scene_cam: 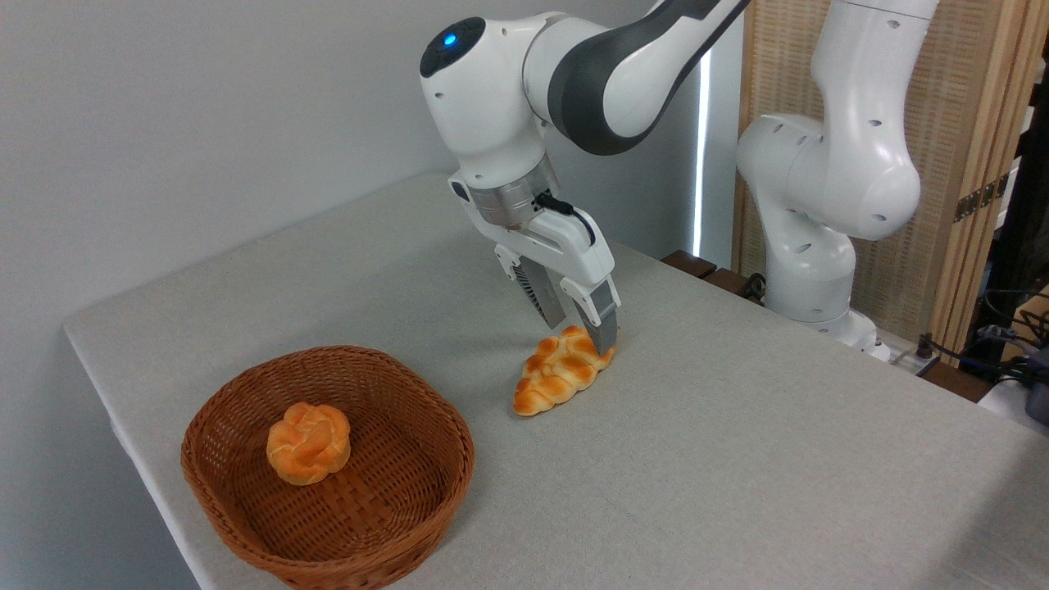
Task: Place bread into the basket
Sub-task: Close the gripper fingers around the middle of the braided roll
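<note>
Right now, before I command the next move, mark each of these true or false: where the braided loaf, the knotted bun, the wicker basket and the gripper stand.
1. The elongated braided golden loaf lies on the grey table. True.
2. The round brown wicker basket is empty. False: a small round knotted bun sits inside it.
3. The gripper is down at the loaf's far end, fingers either side. True.
4. The loaf rests against the basket's rim. False: bare table separates them.
5. The gripper hovers over the basket. False: it is at the loaf, right of the basket.
</note>
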{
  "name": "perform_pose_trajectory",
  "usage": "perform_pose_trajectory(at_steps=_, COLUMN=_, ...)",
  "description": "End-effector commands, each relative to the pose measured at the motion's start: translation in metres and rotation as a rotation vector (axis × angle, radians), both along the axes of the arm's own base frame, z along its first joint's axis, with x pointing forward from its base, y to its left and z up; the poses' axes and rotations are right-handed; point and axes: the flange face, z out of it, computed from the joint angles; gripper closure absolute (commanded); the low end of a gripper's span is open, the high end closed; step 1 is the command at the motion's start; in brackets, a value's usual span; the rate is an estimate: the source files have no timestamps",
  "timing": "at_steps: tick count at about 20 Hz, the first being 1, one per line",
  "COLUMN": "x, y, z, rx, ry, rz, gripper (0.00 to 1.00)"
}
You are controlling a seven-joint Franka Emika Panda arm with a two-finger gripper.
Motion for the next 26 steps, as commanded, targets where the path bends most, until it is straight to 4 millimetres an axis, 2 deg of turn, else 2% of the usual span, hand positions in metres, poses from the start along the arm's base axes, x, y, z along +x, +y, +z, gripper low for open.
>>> perform_pose_trajectory(at_steps=1, x=0.003, y=-0.003, z=-0.001, rx=-0.003, ry=-0.039, rz=-0.026, gripper=0.0)
perform_pose_trajectory(at_steps=7, x=0.001, y=-0.005, z=-0.014, rx=-0.007, ry=-0.062, rz=-0.034, gripper=0.0)
perform_pose_trajectory(at_steps=17, x=0.006, y=-0.001, z=-0.012, rx=0.013, ry=-0.102, rz=-0.149, gripper=0.0)
perform_pose_trajectory(at_steps=26, x=0.007, y=-0.001, z=-0.011, rx=0.02, ry=-0.109, rz=-0.177, gripper=0.0)
